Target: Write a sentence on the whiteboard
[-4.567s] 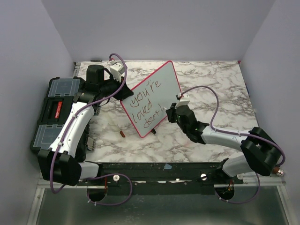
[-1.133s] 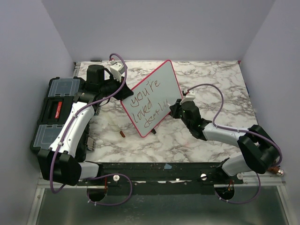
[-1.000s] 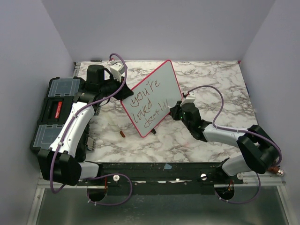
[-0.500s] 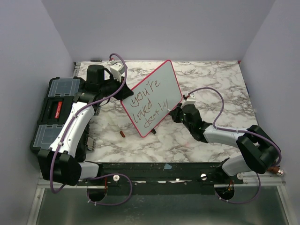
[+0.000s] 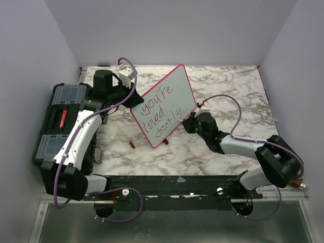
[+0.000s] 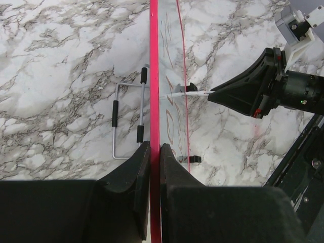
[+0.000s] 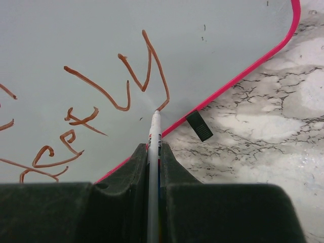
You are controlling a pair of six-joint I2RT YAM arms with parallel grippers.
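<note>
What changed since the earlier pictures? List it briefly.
The right pincer, shut on the marker, edged along the whiteboard, adding the last letters to the bottom word. The left pincer stayed clamped on its frame; whiteboard and toolbox unmoved.

Soft, even lighting; faint shadows; top view sharp; wrist-view foregrounds dark, slightly soft.

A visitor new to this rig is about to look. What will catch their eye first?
The pink-framed whiteboard at table centre, held up on edge by the left gripper, with handwritten "you're loved". The right gripper holds a marker tip against the last stroke of its third line.
</note>
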